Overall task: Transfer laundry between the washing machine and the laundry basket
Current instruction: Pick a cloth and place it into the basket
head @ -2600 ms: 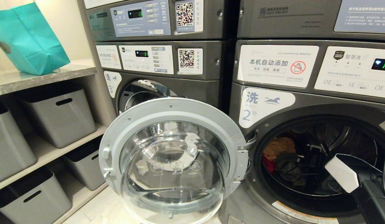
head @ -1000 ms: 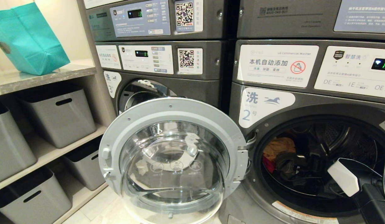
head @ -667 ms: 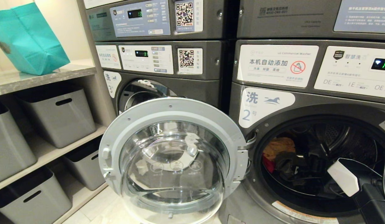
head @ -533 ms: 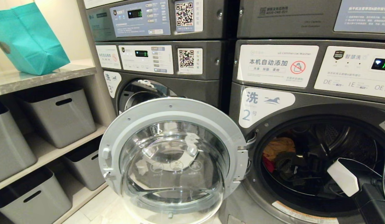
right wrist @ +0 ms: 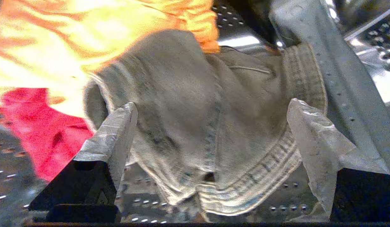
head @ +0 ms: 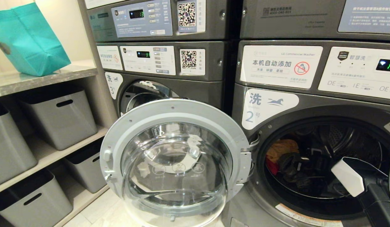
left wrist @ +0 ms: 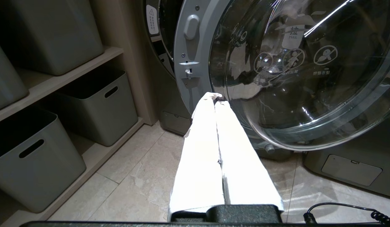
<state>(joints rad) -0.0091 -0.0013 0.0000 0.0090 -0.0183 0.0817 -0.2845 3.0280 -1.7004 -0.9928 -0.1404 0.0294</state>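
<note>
right tool (right wrist: 210, 132) spread wide astride grey garment (right wrist: 195, 126) in drum | left tool (left wrist: 217, 101) pressed together, beside door rim (left wrist: 188, 47)

Two stacks of machines stand side by side – the right washing machine (head: 308, 104) nearer, its door (head: 176, 160) swung open to the left, in front of the left machine (head: 169, 82). Clothes (head: 288, 157) lie at the left of its drum (head: 349, 142) – the right arm (head: 371, 192) reaches in from the near right. At far left, shelves (head: 50, 154) hold bins (head: 61, 118), with a bag (head: 27, 41) on top
</note>
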